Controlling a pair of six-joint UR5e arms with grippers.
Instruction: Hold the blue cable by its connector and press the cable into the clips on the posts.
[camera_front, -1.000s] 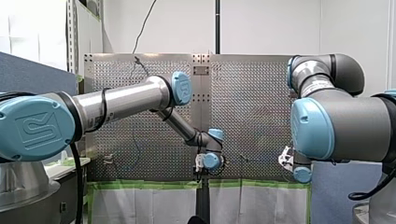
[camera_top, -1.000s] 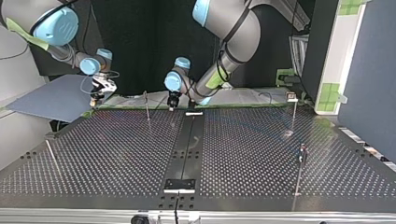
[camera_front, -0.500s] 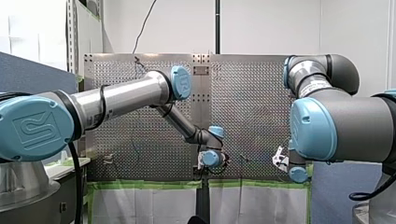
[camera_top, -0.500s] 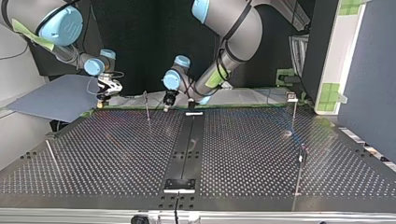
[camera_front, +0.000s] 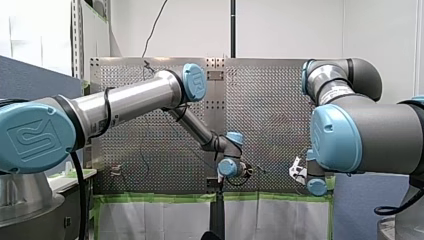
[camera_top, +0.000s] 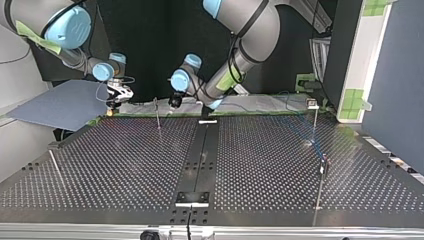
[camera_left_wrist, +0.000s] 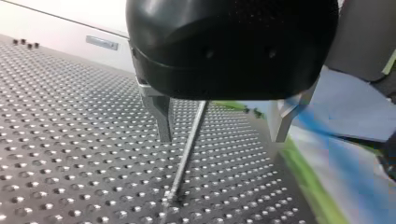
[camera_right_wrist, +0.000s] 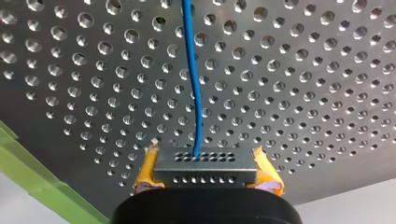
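You see the perforated table (camera_top: 125, 165) below. My left gripper (camera_left_wrist: 221, 137) stands spread, with a thin post (camera_left_wrist: 187, 149) showing between its fingers. My right gripper's (camera_right_wrist: 208, 173) yellow pads pinch the connector (camera_right_wrist: 205, 161), and the blue cable (camera_right_wrist: 192, 79) runs from it over the table

The desk (camera_right_wrist: 303, 93) is perforated brushed metal, moderately reflective. The blue cable (camera_right_wrist: 192, 70) has a smooth plastic jacket. The connector (camera_right_wrist: 205, 165) is matt dark grey. Left gripper (camera_left_wrist: 222, 140): glossy black housing, metal fingers (camera_left_wrist: 162, 116).
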